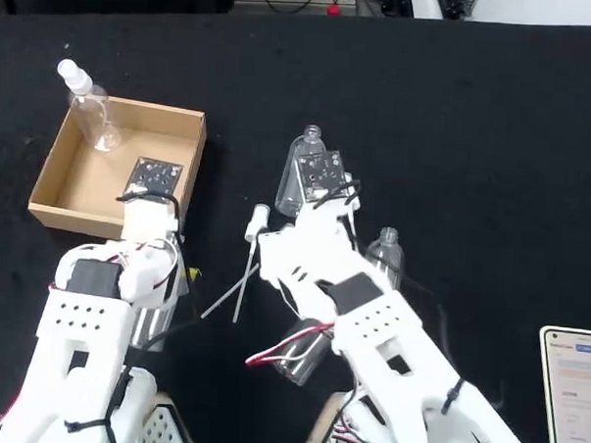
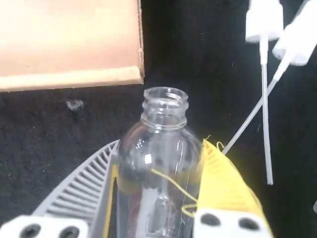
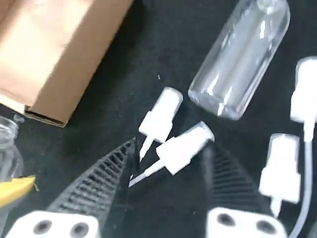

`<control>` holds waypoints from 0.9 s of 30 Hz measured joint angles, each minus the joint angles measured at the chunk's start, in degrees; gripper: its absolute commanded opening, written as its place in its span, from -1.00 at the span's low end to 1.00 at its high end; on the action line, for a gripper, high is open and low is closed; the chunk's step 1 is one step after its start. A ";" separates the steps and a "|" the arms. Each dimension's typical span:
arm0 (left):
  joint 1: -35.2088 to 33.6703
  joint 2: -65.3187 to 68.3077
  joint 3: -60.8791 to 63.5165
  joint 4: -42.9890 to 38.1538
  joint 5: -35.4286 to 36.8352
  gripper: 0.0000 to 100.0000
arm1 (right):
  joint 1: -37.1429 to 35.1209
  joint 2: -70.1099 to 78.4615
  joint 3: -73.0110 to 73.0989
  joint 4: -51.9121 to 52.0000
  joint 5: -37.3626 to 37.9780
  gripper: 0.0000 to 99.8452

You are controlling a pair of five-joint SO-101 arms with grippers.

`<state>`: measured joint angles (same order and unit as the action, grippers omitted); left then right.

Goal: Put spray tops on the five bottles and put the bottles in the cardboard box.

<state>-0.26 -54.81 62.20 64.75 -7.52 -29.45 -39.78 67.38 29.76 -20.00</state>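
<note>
My left gripper (image 2: 161, 198) is shut on the body of a clear, uncapped bottle (image 2: 161, 148), held neck-up just short of the cardboard box (image 2: 69, 49). In the high view that bottle (image 1: 157, 318) sits under the left arm. One bottle with a spray top (image 1: 92, 110) leans in the box's (image 1: 52, 186) far corner. My right gripper (image 3: 171, 148) hangs open over the black cloth, a white spray top (image 3: 185, 146) lying between its fingers and a second spray top (image 3: 159, 116) just beyond. A bare bottle (image 3: 242, 54) lies farther off.
Two more spray tops (image 3: 280, 168) lie beside the right gripper. An uncapped bottle (image 1: 385, 253) stands right of the right arm, and another bottle (image 1: 300, 351) lies under that arm. A screen device (image 1: 573, 391) rests at the table's right edge.
</note>
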 measured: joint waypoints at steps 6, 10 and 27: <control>0.00 0.00 2.73 -3.52 1.76 -0.78 | 0.00 2.90 -0.09 -0.79 -8.09 -0.48; 0.00 0.00 4.22 -6.33 1.85 -0.78 | -0.35 8.26 -2.90 -2.99 -10.90 -0.48; 0.00 0.00 4.22 -6.95 3.96 -0.78 | -0.88 24.00 -10.64 -0.88 -15.65 -0.49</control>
<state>-0.26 -54.81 66.42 57.80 -3.56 -30.33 -15.78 56.75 28.88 -35.65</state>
